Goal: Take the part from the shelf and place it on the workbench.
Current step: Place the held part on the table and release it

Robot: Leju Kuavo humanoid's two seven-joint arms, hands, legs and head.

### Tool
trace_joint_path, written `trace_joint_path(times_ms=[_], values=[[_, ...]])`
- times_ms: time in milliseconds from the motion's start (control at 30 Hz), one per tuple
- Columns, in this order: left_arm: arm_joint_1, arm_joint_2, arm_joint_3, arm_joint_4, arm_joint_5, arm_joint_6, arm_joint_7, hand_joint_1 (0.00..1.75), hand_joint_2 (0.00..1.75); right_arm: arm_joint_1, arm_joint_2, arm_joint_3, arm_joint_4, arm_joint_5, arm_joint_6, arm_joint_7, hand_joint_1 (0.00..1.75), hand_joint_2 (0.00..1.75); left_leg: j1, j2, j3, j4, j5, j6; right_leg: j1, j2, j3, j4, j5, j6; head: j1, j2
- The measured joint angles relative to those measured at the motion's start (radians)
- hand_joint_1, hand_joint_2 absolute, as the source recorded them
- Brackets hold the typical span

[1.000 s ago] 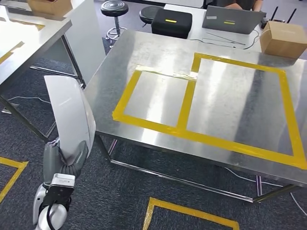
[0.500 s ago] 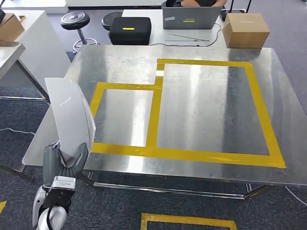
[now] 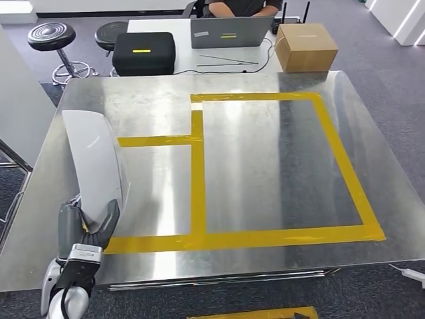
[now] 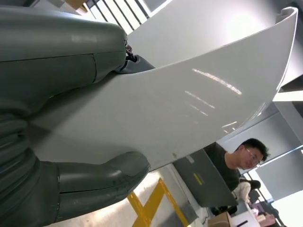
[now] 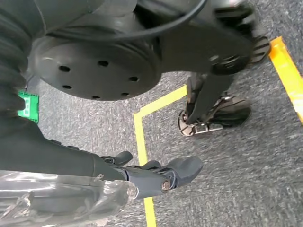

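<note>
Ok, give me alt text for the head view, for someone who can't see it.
The robot's left hand holds a curved white part upright over the near left corner of a steel workbench marked with yellow tape rectangles.

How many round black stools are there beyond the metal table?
2. One round black stool stands at the far left on a chrome post; the second stool is just to its right, behind the black case. Others may be hidden.

A robotics lab or test workshop. A steel workbench [image 3: 281, 266] marked with yellow tape [image 3: 198, 179], grey carpet [image 3: 380, 60] with taped floor lines, stools [image 3: 52, 36], a desk with a laptop [image 3: 228, 31], a black case [image 3: 143, 53], a cardboard box [image 3: 305, 46], a seated person [image 3: 244, 7].
</note>
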Motion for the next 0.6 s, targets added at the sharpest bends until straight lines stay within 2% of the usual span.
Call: trace_joint_path(times_ms=[33, 67, 100, 133, 167, 200, 233, 333, 433, 600], values=[[0.000, 0.001, 0.000, 0.002, -0.006, -0.002, 0.009, 1.75, 1.75, 0.000, 0.000, 0.002, 0.000, 0.007, 0.000, 0.001, 0.00, 1.75, -0.001, 0.004, 0.007, 0.000, -0.007, 0.001, 0.000, -0.002, -0.029, 0.033, 0.004, 0.000, 0.000, 0.000], [-0.001, 0.002, 0.000, 0.004, -0.019, -0.002, 0.025, 1.75, 1.75, 0.001, 0.000, 0.004, 0.000, 0.014, 0.000, 0.001, 0.00, 1.75, -0.002, 0.005, 0.015, 0.000, -0.013, 0.000, 0.000, -0.002, -0.038, 0.024, 0.030, -0.001, 0.000, 0.000], [-0.003, 0.003, -0.001, 0.009, -0.041, 0.001, 0.051, 1.75, 1.75, 0.002, 0.000, 0.006, 0.000, 0.021, 0.000, 0.001, 0.00, 1.75, -0.003, 0.006, 0.025, 0.000, -0.020, 0.000, 0.000, -0.002, -0.027, -0.024, 0.075, -0.004, 0.000, 0.000], [-0.007, 0.003, -0.003, 0.018, -0.074, 0.009, 0.083, 1.75, 1.75, 0.003, 0.000, 0.009, 0.000, 0.026, 0.000, 0.001, 0.00, 1.75, -0.004, 0.007, 0.034, 0.000, -0.026, -0.002, 0.001, -0.005, -0.003, -0.095, 0.126, -0.008, 0.000, 0.000], [-0.015, 0.004, -0.006, 0.032, -0.116, 0.022, 0.118, 1.75, 1.75, 0.002, 0.000, 0.011, 0.000, 0.032, 0.001, 0.002, 0.00, 1.75, -0.006, 0.006, 0.042, 0.001, -0.032, -0.005, 0.003, -0.008, 0.020, -0.161, 0.166, -0.012, 0.000, 0.000], [-0.024, 0.003, -0.010, 0.050, -0.161, 0.038, 0.151, 1.75, 1.75, 0.000, 0.000, 0.013, 0.000, 0.038, 0.003, 0.004, 0.00, 1.75, -0.008, 0.006, 0.047, 0.002, -0.037, -0.008, 0.004, -0.010, 0.040, -0.211, 0.192, -0.016, 0.000, 0.000], [-0.032, 0.003, -0.014, 0.069, -0.201, 0.054, 0.176, 1.75, 1.75, -0.002, 0.000, 0.015, 0.000, 0.043, 0.004, 0.006, 0.00, 1.75, -0.011, 0.006, 0.049, 0.003, -0.040, -0.006, 0.004, -0.011, 0.050, -0.237, 0.203, -0.016, -0.001, 0.000], [-0.052, 0.002, -0.022, 0.115, -0.255, 0.077, 0.207, 1.75, 1.75, -0.005, 0.000, 0.019, 0.000, 0.050, 0.007, 0.009, 0.00, 1.75, -0.013, 0.006, 0.052, 0.000, -0.040, 0.007, 0.004, -0.002, 0.052, -0.245, 0.207, -0.014, -0.002, 0.000], [-0.072, 0.001, -0.026, 0.150, -0.307, 0.097, 0.243, 1.75, 1.75, -0.004, 0.000, 0.022, 0.000, 0.054, 0.009, 0.010, 0.00, 1.75, -0.014, 0.010, 0.058, -0.010, -0.038, 0.000, 0.004, 0.003, 0.052, -0.245, 0.205, -0.020, -0.002, 0.000], [-0.146, -0.010, -0.026, 0.254, -0.662, 0.195, 0.451, 1.75, 1.75, -0.007, 0.000, 0.030, 0.000, 0.089, 0.020, 0.020, 0.00, 1.75, -0.014, 0.011, 0.062, -0.019, -0.036, -0.016, 0.005, 0.002, 0.052, -0.245, 0.202, -0.026, -0.002, 0.000]])
